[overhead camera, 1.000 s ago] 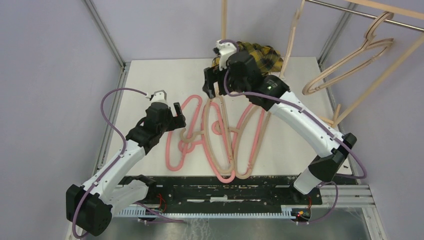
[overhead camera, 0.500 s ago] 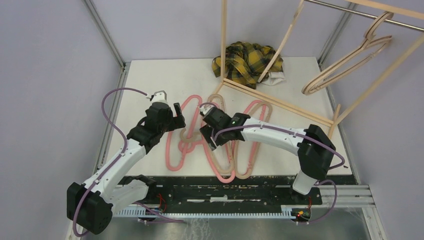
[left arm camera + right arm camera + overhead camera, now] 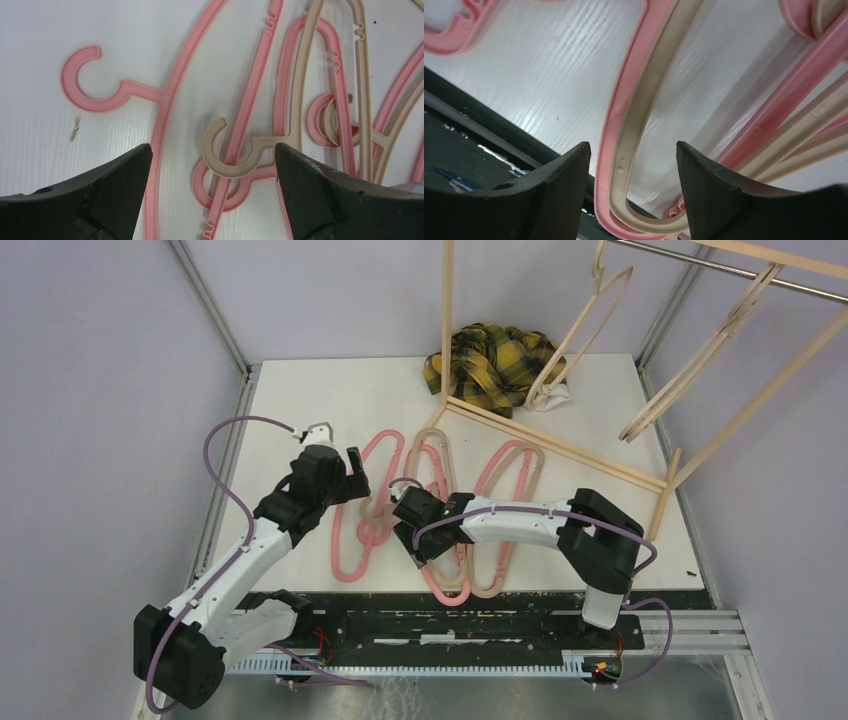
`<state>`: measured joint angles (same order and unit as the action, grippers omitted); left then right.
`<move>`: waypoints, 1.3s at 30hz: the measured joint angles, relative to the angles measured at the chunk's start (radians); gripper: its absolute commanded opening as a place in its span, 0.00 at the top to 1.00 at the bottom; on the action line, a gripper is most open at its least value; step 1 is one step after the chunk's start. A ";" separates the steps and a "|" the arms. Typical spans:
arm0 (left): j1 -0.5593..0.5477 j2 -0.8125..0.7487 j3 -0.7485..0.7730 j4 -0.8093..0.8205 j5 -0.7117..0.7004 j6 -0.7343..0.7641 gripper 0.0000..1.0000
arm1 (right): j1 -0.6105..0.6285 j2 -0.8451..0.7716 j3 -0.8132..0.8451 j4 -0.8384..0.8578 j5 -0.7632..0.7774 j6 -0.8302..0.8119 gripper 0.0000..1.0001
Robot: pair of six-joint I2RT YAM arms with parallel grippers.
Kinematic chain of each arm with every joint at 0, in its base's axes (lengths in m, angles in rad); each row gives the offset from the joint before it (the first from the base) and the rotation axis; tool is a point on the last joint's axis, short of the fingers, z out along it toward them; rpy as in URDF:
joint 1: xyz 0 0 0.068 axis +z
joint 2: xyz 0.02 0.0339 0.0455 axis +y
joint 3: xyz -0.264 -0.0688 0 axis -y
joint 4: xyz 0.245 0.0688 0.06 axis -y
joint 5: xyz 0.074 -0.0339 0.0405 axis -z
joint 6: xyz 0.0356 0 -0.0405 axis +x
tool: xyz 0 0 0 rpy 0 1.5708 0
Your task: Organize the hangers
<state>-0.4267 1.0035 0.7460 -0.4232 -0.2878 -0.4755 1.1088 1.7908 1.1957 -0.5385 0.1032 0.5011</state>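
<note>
Several pink and tan hangers (image 3: 440, 510) lie overlapping on the white table. My left gripper (image 3: 352, 478) hovers open over their left side. In its wrist view, my left gripper (image 3: 212, 192) has a tan hook (image 3: 231, 152) lying across a pink hook below its spread jaws, touching neither. My right gripper (image 3: 418, 540) is low over the middle of the pile, open. In the right wrist view, my right gripper (image 3: 634, 197) has a stacked pink and tan hanger loop (image 3: 624, 150) lying between its fingers, not clamped. Three tan hangers (image 3: 700, 350) hang on the rail.
The wooden rack frame (image 3: 560, 445) stands at the back right, its base bar running across the table. A yellow-black plaid cloth (image 3: 495, 360) lies bunched at the back by the rack. The table's dark front edge (image 3: 469, 135) is just beyond the hanger loops.
My right arm swung down from near the rack and plaid cloth to the hanger pile, then a little nearer. The hangers on the rail have swung. My left arm has not moved.
</note>
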 measured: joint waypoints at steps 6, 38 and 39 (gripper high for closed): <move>0.000 -0.013 0.000 -0.001 0.000 0.000 0.01 | -0.001 0.066 -0.013 0.032 -0.004 0.019 0.93; 0.000 -0.087 0.031 -0.047 -0.025 0.000 0.01 | -0.011 -0.459 0.016 -0.191 0.391 0.167 0.99; 0.000 -0.087 0.032 -0.048 -0.025 0.000 0.01 | -0.011 -0.470 0.016 -0.167 0.395 0.183 0.99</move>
<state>-0.4267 0.9169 0.7776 -0.4709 -0.3126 -0.4755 1.0973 1.3212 1.2118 -0.7052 0.4984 0.6838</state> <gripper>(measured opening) 0.991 0.216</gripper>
